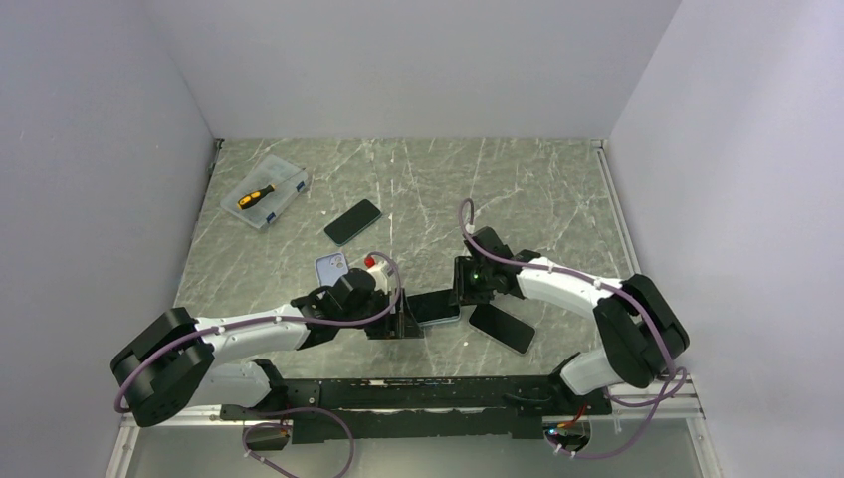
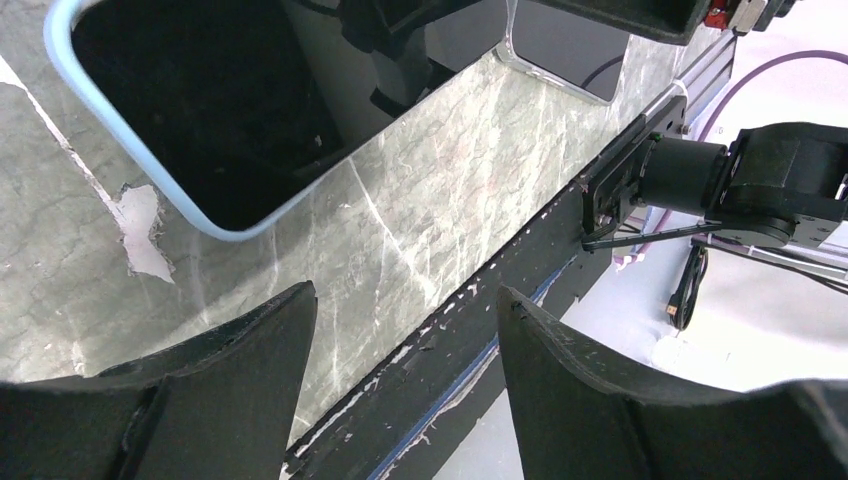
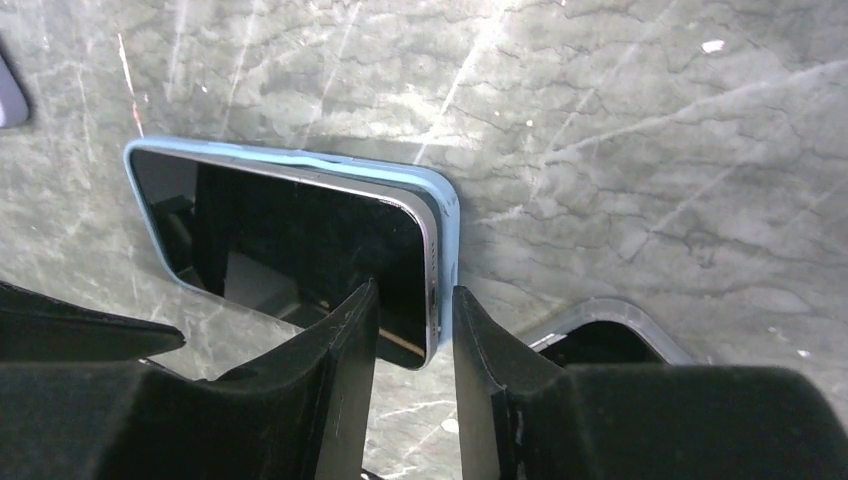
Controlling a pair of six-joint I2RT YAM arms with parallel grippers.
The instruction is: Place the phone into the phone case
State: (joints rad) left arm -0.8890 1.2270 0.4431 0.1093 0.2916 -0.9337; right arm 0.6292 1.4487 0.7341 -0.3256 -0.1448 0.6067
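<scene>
A dark-screened phone [image 3: 290, 240] lies in a light-blue phone case [image 3: 452, 225] on the marble table, near the front middle [image 1: 438, 307]. Its right short edge stands slightly above the case rim. My right gripper [image 3: 415, 290] comes down on the near right corner. One finger is over the screen, the other outside the case edge, and the jaws stand a narrow gap apart. My left gripper [image 2: 405, 292] is open with nothing between its fingers. It hovers over the table, just left of the case [image 2: 130, 175].
A clear-rimmed case with a dark inside [image 1: 503, 327] lies right of the phone. A black phone [image 1: 352, 221] and a pale blue case [image 1: 331, 267] sit further back. A clear box with a screwdriver [image 1: 265, 191] is at the back left.
</scene>
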